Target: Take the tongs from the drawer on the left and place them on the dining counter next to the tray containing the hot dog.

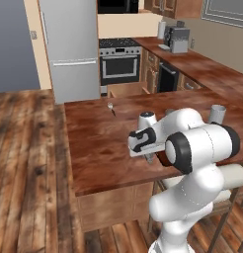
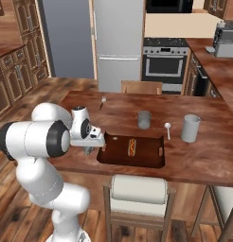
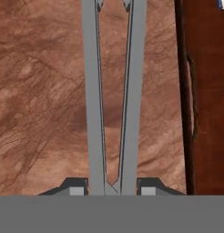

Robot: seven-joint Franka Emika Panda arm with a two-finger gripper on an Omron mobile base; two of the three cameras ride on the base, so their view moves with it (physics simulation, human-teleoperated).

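Gripper (image 3: 112,189) pinching tongs (image 3: 113,91) at the joined end, arms pointing 12 o'clock in the hand view, low over the counter (image 3: 41,91). Tray (image 3: 207,113) edge at 3 o'clock, just beside. Risks: releasing from height means bounce or slide; drifting toward 3 clips the tray rim.

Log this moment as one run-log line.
stage: placing | pincer: shut on tongs | position: over dining counter, beside tray | hot dog: in tray | tongs: not yet released
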